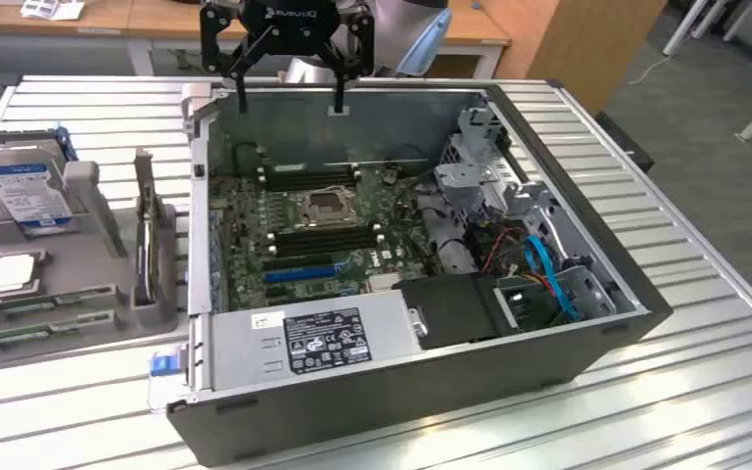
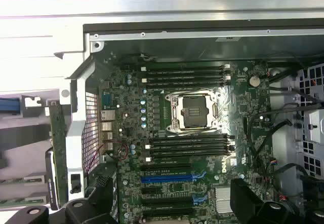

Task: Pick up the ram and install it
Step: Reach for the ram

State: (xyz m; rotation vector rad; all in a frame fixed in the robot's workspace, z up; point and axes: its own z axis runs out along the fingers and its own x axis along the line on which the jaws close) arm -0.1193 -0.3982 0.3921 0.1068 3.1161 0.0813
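black claw [image 1: 287, 93] wide open, empty, above grey computer case [image 1: 415, 397]. thin green ram stick [image 1: 39, 307] in grey tray [image 1: 99, 294], long axis across exterior view.

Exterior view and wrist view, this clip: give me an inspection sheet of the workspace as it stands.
Surface: ribbed silver metal table carrying an open dark computer case.
Job's things: thin green ram stick lying in the grey holder tray at the exterior view's left; long black memory slots empty.
Clutter: blue-labelled hard drive, upright dark expansion card.
Grippers: black hand open, empty, above the case's far wall.
Cables: blue flat cables inside the case.
Surroundings: wooden desks.
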